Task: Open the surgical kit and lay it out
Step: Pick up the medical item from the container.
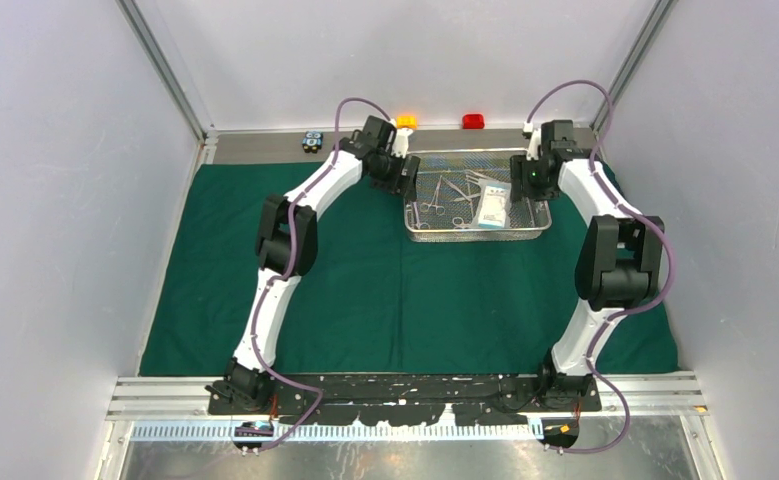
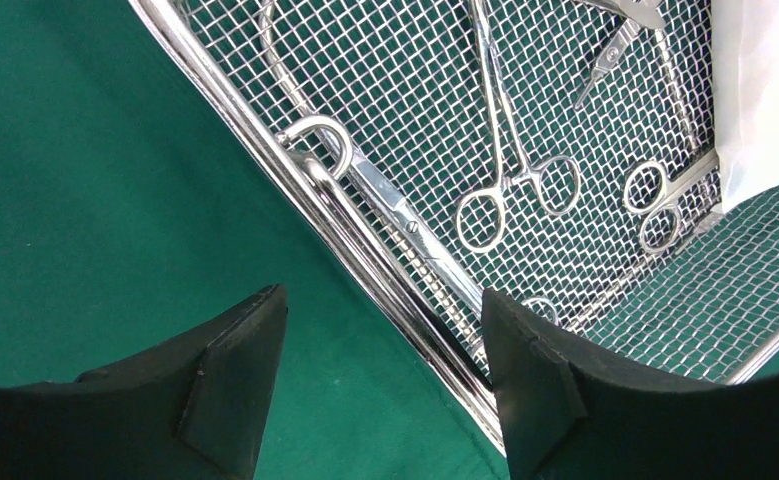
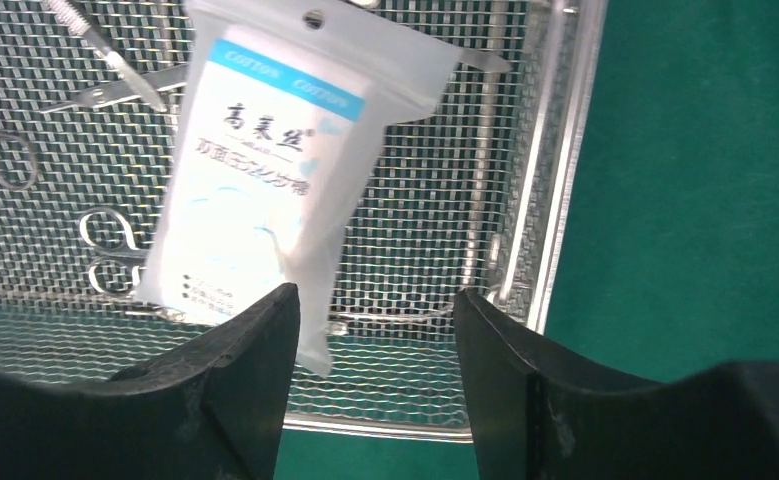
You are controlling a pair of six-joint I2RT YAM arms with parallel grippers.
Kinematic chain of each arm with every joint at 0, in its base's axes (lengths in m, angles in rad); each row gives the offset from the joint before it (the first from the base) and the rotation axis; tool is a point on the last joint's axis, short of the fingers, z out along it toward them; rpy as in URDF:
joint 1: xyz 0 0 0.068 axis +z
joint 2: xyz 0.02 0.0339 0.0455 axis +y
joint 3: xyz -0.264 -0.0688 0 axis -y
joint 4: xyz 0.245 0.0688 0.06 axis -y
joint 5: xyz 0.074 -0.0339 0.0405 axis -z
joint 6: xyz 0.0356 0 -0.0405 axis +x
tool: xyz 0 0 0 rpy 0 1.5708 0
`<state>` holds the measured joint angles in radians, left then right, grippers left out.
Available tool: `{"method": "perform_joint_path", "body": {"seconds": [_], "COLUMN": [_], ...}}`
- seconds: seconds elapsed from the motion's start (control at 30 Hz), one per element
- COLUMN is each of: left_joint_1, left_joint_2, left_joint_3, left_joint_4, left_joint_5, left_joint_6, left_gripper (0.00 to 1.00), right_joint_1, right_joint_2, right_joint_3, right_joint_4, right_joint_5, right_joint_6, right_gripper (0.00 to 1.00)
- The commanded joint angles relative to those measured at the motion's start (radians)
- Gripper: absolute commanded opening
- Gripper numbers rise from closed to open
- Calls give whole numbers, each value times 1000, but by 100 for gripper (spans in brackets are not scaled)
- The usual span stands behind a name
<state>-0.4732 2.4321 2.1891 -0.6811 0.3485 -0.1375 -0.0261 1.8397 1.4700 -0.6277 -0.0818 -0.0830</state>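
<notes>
left claw [image 2: 383,300] and right claw [image 3: 375,295] gape empty at opposite tray [image 1: 477,237] ends, probably placed for gripping its rims.

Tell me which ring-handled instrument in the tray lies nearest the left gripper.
The scissors, lying along the rim of the wire-mesh tray just ahead of the left gripper. The forceps and the other ringed pair sit further in on the mesh.

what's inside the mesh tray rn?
Steel ring-handled instruments lie on the mesh of the tray, with a white-blue cotton packet toward its right end. Whatever is under the packet is covered.
</notes>
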Motion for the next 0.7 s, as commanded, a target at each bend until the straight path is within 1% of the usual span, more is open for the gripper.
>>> {"method": "perform_joint_path", "body": {"seconds": [0.0,0.17,0.27,0.3,0.5,0.53,0.67], "left_joint_1": [4,15,13,11,-13,-19,-42], "left_joint_2": [-41,-90,-88,-83,-76,-83,-118], "left_joint_3": [54,9,-25,-34,-100,-117,-182], "left_joint_4": [-45,-21,-12,-12,-11,-9,4], "left_joint_5": [-56,-34,-4,3,56,63,79], "left_joint_6": [48,50,43,42,41,45,58], "left_gripper": [73,74,72,71,56,54,50], "right_joint_1": [64,99,109,110,114,114,115], "right_joint_2": [7,45,66,73,108,108,82], "right_joint_3": [55,58,50,45,27,20,-11], "right_joint_4": [6,14,11,11,-18,-18,-20], "right_joint_5": [-12,13,12,8,-43,-59,-79], "right_joint_6": [39,60,67,68,75,74,67], "right_gripper": [63,64,64,64,64,62,52]}}
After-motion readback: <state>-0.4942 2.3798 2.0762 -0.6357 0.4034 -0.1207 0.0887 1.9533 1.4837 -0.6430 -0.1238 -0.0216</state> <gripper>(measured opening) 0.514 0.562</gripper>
